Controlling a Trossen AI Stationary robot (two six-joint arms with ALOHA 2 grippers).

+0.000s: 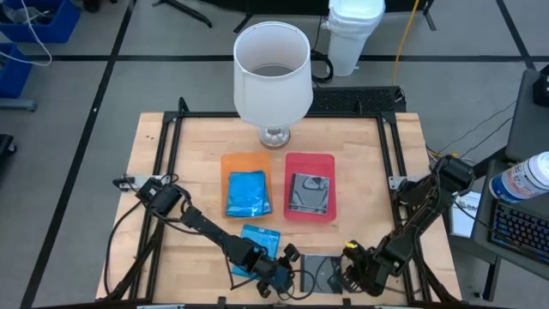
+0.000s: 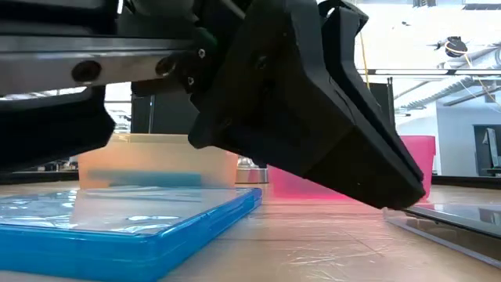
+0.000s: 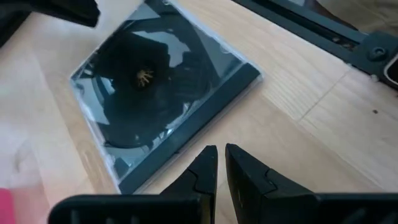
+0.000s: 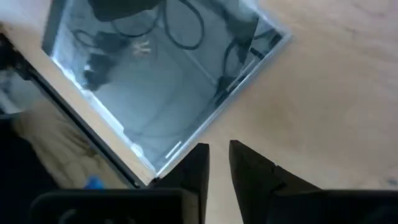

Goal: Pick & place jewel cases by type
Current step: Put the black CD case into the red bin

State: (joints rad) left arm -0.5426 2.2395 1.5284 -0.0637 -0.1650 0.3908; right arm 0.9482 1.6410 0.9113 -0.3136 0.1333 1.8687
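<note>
Dark grey/clear jewel case point(image 1: 319, 273) flat on bare wood at 6 o'clock of table point(image 1: 360, 163), between both grippers. Blue jewel case point(image 1: 256, 243) flat at about 7 o'clock, partly under left arm. 2 blue cases in orange tray point(image 1: 230, 165), 1 dark case in red tray point(image 1: 328, 163), both trays near centre. Left gripper point(image 3: 219, 163) just beside dark case's edge, fingers nearly pressed together, holding nothing. Right gripper point(image 4: 217, 158) at the opposite corner, narrow slit between fingers, holding nothing. Judged light, thin, rigid, glossy and slippery, brittle plastic likely to crack under hard squeeze. Lying flush on wood, so little to bite on; best taken by pinching across an edge or corner after tipping it up.
</note>
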